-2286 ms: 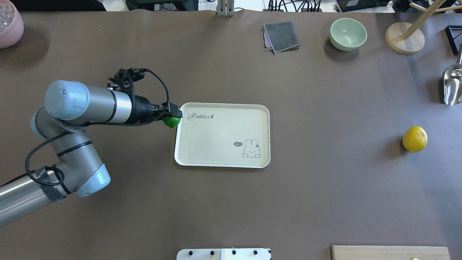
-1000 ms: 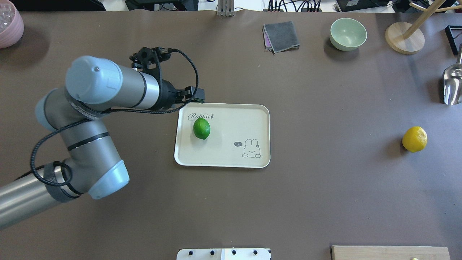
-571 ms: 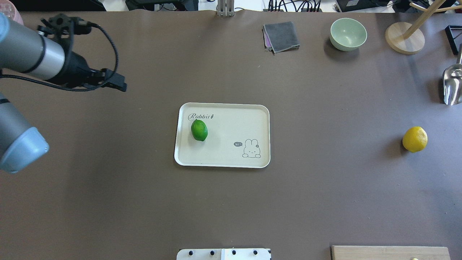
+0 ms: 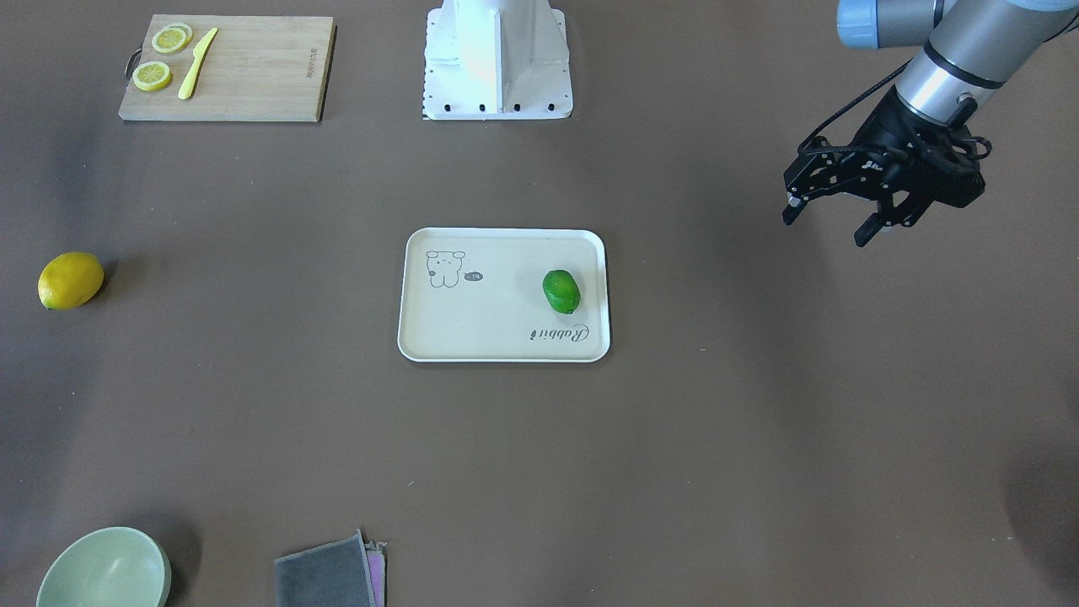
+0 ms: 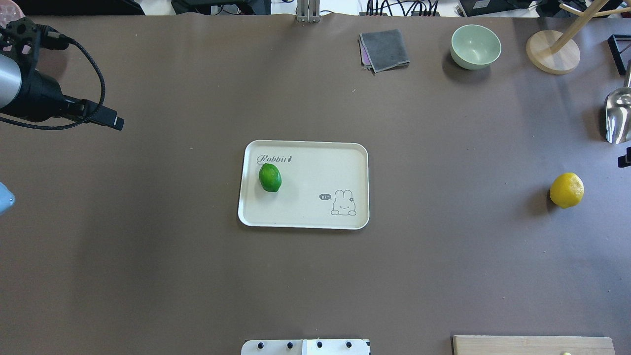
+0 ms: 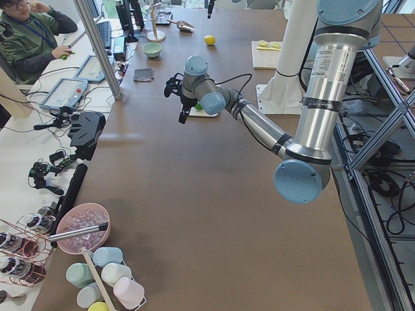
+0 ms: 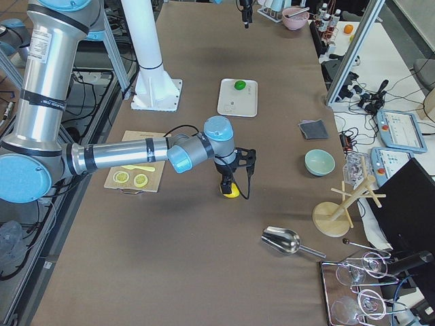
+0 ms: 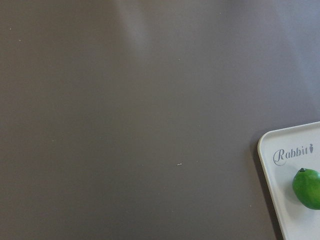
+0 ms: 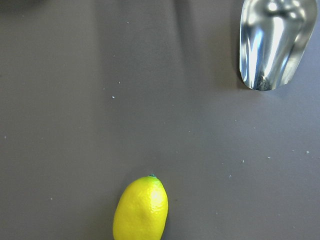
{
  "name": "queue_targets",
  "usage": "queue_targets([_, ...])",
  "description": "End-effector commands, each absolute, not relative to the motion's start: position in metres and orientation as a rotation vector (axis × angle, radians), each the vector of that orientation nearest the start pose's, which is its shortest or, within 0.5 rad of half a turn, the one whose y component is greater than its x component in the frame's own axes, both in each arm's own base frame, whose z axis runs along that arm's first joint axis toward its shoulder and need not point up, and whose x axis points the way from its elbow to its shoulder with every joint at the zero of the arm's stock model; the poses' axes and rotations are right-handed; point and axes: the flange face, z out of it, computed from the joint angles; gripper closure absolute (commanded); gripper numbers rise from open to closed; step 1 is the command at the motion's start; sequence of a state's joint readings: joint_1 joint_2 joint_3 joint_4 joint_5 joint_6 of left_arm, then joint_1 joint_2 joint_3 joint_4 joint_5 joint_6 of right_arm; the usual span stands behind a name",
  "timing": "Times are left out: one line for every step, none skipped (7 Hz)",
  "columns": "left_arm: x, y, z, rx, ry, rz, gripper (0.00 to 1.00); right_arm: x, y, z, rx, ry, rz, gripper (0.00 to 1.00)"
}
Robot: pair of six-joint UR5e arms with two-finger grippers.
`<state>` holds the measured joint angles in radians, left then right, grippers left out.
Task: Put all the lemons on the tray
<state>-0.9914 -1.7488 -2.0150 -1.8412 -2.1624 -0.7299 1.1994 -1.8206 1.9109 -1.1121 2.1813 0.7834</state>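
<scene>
Green lemon (image 5: 270, 177) (glossy) on cream tray (image 5: 305, 209), yellow lemon (image 5: 566, 190) apart

**Right hand all but out of frame**

From overhead, only a dark sliver of the right hand (image 5: 626, 159) shows at the table's right edge, and how its jaws stand cannot be told. The right-side camera has it masking part of the yellow lemon (image 7: 232, 192). The left wrist view crops the green lemon (image 8: 307, 188) and the tray (image 8: 300, 222).

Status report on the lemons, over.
Left gripper open, empty. Right gripper near yellow lemon, open. Green lemon on tray, yellow on table. Nothing between.
</scene>
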Motion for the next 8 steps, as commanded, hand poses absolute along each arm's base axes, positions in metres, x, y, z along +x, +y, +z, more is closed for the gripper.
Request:
queue_targets([0.221,-0.479,0.324,0.354,0.965,0.130,0.02,-0.131,-0.417,0.580,0.140,-0.809,0.320,0.04])
queue_targets([0.222,-0.481,0.323,0.356,0.964,0.130,0.02,-0.143,-0.421,0.600,0.147,-0.840,0.330,0.04])
queue_targets([0.223,-0.481,0.322,0.357,0.965,0.130,0.02,-0.159,-0.427,0.609,0.141,-0.848,0.353,0.04])
queue_targets([0.224,-0.481,0.322,0.358,0.966,0.131,0.02,-0.170,-0.424,0.612,0.138,-0.845,0.369,0.04])
queue_targets([0.224,-0.481,0.321,0.361,0.965,0.133,0.02,-0.186,-0.421,0.608,0.129,-0.847,0.386,0.05])
queue_targets([0.224,-0.482,0.322,0.360,0.964,0.131,0.02,-0.197,-0.417,0.611,0.138,-0.833,0.382,0.05])
queue_targets([0.224,-0.482,0.322,0.360,0.964,0.131,0.02,-0.200,-0.409,0.619,0.135,-0.814,0.373,0.05])
queue_targets([0.224,-0.482,0.322,0.360,0.964,0.130,0.02,-0.202,-0.403,0.623,0.129,-0.804,0.367,0.06])
